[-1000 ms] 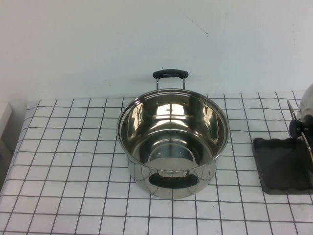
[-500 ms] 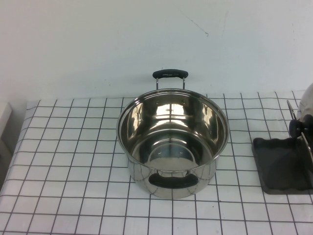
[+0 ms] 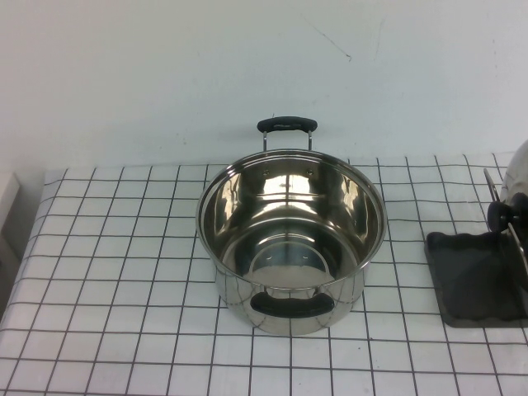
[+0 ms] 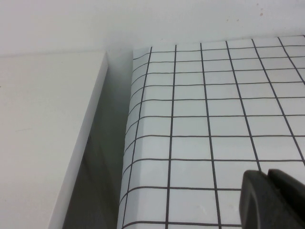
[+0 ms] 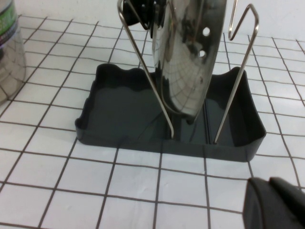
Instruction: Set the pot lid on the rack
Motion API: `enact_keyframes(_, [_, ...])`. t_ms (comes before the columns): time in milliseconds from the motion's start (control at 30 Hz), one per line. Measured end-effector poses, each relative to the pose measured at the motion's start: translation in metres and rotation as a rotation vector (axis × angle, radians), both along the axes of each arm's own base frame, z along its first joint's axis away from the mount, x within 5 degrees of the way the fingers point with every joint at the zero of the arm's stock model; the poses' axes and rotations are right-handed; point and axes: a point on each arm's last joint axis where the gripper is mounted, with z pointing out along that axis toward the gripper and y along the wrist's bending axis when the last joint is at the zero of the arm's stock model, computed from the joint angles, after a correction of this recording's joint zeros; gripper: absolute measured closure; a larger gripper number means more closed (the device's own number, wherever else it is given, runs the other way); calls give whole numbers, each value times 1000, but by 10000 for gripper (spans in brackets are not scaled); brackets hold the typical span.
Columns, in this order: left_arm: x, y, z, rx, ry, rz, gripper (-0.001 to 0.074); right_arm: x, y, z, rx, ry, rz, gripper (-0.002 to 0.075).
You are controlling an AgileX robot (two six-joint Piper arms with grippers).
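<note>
The pot lid (image 5: 190,62) is shiny silver steel that mirrors the grid of the cloth, with a black knob (image 5: 145,14). The rack (image 5: 167,119) has a dark grey tray with a wavy edge and thin bright metal wires. The pot (image 3: 291,239) is polished silver steel with black handles. The tablecloth (image 3: 124,272) is white with a pattern of thin black squares. The wall (image 3: 165,66) is plain white. The left gripper (image 4: 272,200), low over the cloth's edge, is black; the right gripper (image 5: 276,204), just in front of the tray, is black too.
</note>
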Motion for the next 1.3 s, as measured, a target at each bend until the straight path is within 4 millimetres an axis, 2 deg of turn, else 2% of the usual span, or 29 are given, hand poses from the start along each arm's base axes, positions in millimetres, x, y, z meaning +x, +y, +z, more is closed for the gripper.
enact_keyframes(1300, [0,0,0,-8,1,-1,737,0,0,0,0,0,0,728])
